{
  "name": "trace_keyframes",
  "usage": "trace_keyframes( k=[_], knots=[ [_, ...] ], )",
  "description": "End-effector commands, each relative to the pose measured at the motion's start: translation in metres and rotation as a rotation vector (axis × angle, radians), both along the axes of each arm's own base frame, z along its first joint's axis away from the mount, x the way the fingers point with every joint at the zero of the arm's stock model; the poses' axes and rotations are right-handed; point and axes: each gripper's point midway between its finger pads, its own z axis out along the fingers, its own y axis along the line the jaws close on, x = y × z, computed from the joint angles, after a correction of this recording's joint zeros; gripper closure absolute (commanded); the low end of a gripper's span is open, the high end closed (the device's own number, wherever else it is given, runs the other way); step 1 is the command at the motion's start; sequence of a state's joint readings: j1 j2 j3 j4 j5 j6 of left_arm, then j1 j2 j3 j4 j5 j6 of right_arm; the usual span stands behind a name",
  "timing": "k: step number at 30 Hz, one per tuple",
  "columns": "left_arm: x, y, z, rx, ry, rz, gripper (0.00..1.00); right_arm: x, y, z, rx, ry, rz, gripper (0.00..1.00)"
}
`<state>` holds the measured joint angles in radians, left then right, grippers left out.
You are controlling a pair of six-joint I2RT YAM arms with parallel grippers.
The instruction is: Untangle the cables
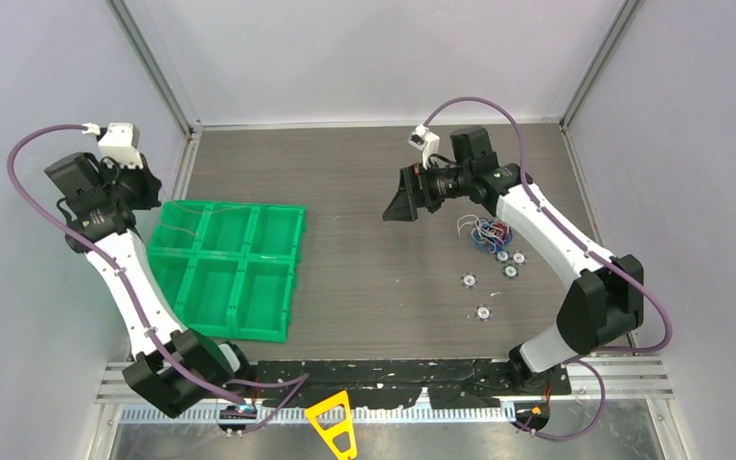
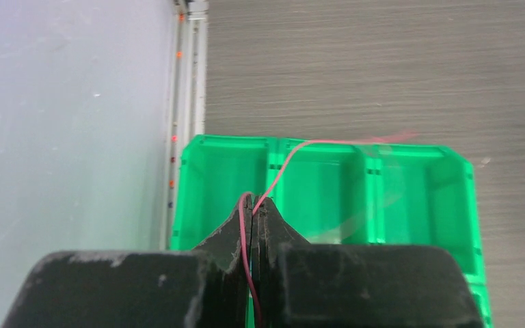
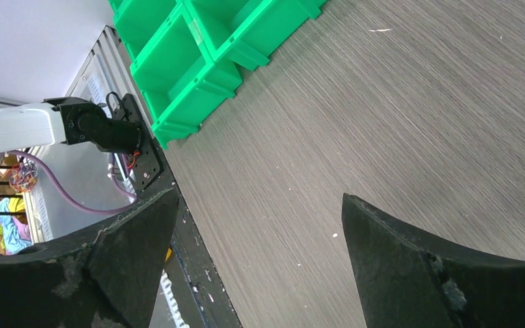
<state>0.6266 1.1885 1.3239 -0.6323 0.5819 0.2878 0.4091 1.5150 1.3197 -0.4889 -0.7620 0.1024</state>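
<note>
A fist-sized ball of tangled white, blue and red cables [image 1: 487,233] lies on the table at the right. My left gripper [image 1: 151,195] is over the far left corner of the green bin. In the left wrist view it [image 2: 254,203] is shut on a thin red-brown cable [image 2: 284,167]. This cable arcs up and right over the bin's far compartments, and its far end is blurred. My right gripper [image 1: 404,201] hangs open and empty above bare table, left of the ball. Its fingers [image 3: 130,246] stand wide apart around nothing, with its fingertips' midpoint [image 3: 260,195] over bare table.
A green bin [image 1: 225,316] with several compartments stands at the left; it also shows in the left wrist view [image 2: 198,178] and the right wrist view [image 3: 198,61]. Several small round white-and-black discs [image 1: 469,280] lie near the ball. A yellow tool [image 1: 335,422] sits at the near edge.
</note>
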Motion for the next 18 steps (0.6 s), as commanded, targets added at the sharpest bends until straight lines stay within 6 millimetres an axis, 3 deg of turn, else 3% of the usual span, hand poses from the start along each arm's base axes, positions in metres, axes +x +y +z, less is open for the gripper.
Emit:
trace_keyframes(
  k=[1, 5, 18],
  knots=[
    [0.017, 0.043, 0.015, 0.085, -0.049, 0.137, 1.0, 0.001, -0.002, 0.014, 0.004, -0.03, 0.026, 0.05],
    [0.025, 0.058, 0.003, 0.056, -0.054, 0.205, 1.0, 0.004, -0.006, 0.012, -0.022, -0.019, 0.023, 0.05],
    [0.038, 0.092, -0.091, 0.004, 0.044, 0.343, 1.0, 0.014, -0.015, -0.016, -0.12, 0.023, 0.01, 0.05]
  ],
)
